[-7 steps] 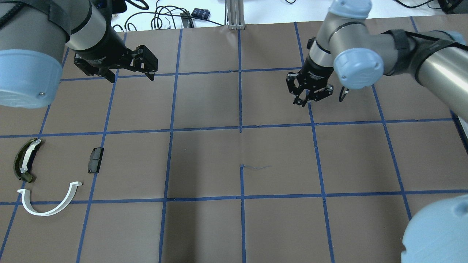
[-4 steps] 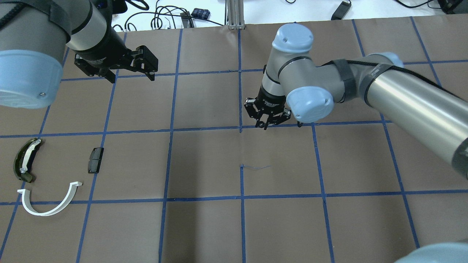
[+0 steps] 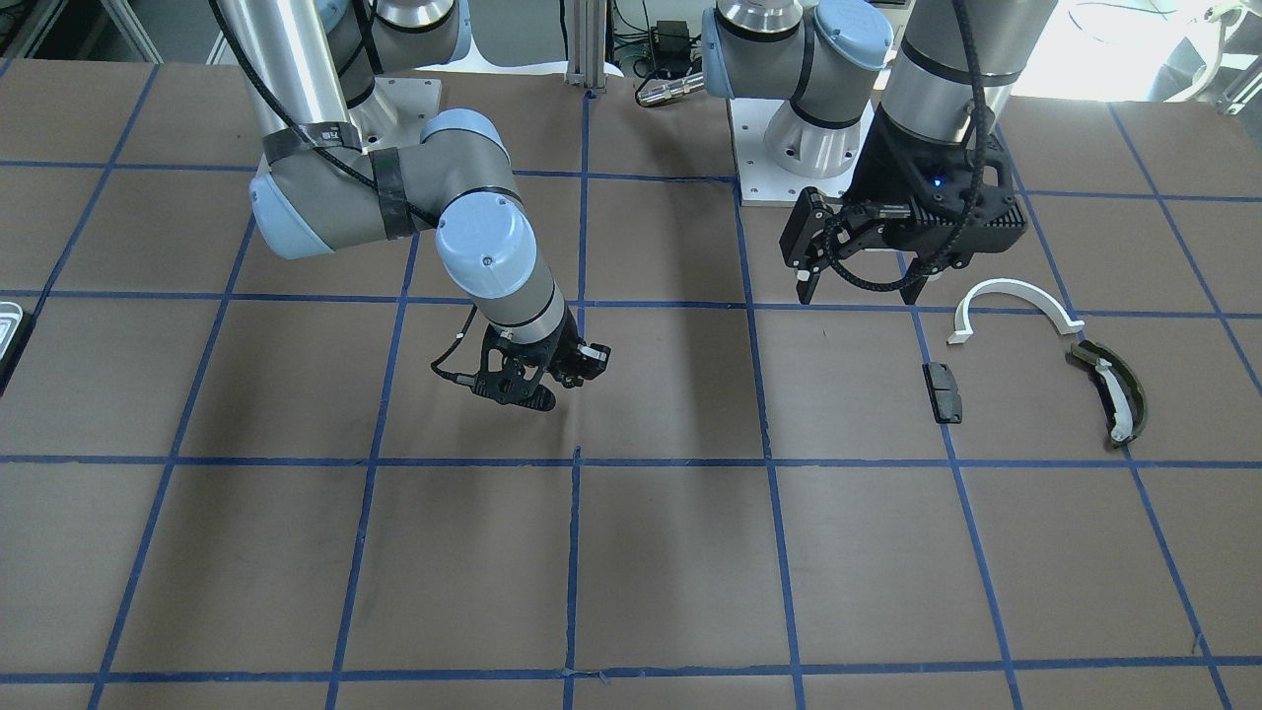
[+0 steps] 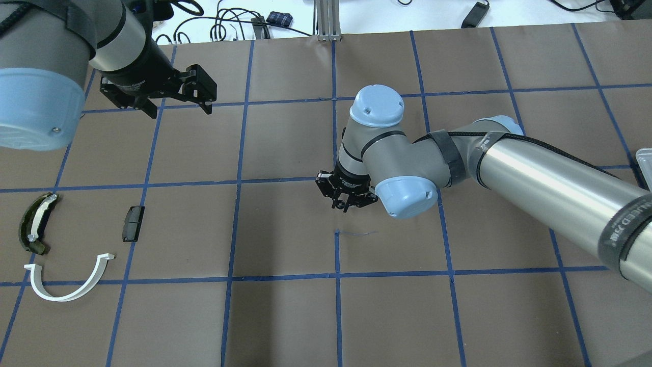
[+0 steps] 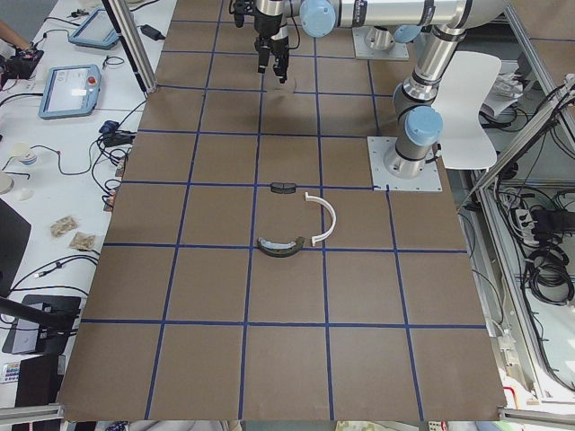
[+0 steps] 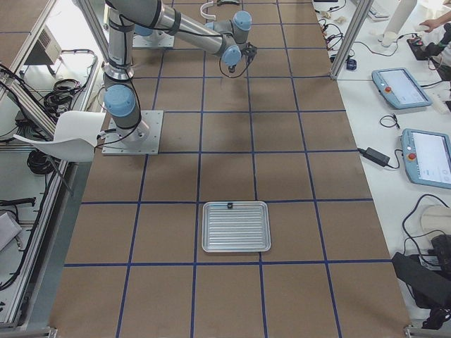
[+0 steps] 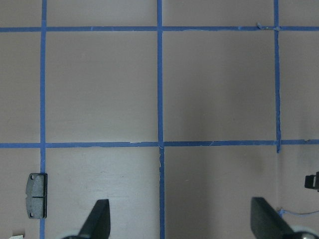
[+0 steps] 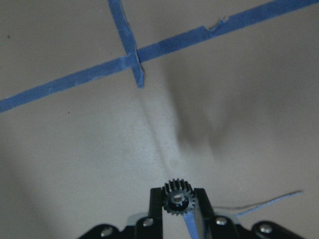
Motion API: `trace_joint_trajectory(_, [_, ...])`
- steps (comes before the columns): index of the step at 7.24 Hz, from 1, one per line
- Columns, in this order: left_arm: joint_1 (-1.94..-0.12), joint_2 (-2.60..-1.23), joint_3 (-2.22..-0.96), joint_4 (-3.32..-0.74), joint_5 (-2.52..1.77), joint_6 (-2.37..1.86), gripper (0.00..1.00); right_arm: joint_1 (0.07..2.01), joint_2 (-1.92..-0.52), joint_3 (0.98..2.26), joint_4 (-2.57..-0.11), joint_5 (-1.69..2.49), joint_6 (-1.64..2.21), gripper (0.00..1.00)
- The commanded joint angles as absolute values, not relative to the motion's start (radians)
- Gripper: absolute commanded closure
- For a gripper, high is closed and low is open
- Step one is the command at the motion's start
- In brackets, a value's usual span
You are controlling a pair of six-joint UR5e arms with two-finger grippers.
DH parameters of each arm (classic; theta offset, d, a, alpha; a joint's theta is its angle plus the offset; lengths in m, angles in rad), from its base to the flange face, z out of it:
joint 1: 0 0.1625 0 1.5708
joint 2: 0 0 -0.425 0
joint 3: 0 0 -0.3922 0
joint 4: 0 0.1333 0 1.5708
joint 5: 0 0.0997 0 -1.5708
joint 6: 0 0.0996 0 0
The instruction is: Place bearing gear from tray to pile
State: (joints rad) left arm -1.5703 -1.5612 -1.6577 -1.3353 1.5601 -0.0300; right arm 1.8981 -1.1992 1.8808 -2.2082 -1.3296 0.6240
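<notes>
My right gripper (image 8: 178,198) is shut on a small black toothed bearing gear (image 8: 178,195), held between the fingertips just above the brown table. It hangs near the table's middle (image 4: 345,206), and shows in the front view (image 3: 540,397). The pile lies at the table's left: a white half-ring arc (image 4: 60,298), a dark olive curved piece with a white strip (image 4: 34,224) and a small black block (image 4: 132,223). My left gripper (image 4: 175,109) is open and empty, high above the table behind the pile. The tray (image 6: 236,227) lies far to the right.
The table is brown paper with a blue tape grid. The tray's corner shows at the overhead view's right edge (image 4: 646,162). The black block also shows in the left wrist view (image 7: 37,195). Cables and a metal post (image 4: 326,20) stand beyond the far edge.
My right arm has swung from the far right toward the table's middle and nearer, with the gripper still shut. My left gripper has barely shifted.
</notes>
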Motion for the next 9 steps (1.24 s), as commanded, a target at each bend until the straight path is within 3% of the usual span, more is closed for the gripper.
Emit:
trace_joint_trajectory(1, [-1.566,-1.623,-1.730,-1.332,1.554,-0.037,0.00,1.917,-1.184,1.896,-2.271,-1.296,0.627,0.95])
trace_joint_trajectory(2, [-1.569,-1.664,-1.828,-1.266,1.552,-0.050,0.00,1.917,-1.160,1.894,-2.314,-1.298,0.626,0.57])
trace_joint_trajectory(3, [-1.580,-1.689,-1.936,-1.067,1.548,-0.104,0.00,1.916,-1.151,1.898,-2.368,-1.304,0.623,0.01])
trace_joint_trajectory(6, [-1.636,-1.736,-2.129,-0.818,1.421,-0.254,0.00,1.812,-1.242,1.896,-2.362,-1.438,0.446,0.00])
trace_joint_trajectory(9, [-1.835,-1.848,-2.103,-0.688,1.390,-0.467,0.00,1.535,-1.340,1.888,-2.216,-1.437,0.122,0.00])
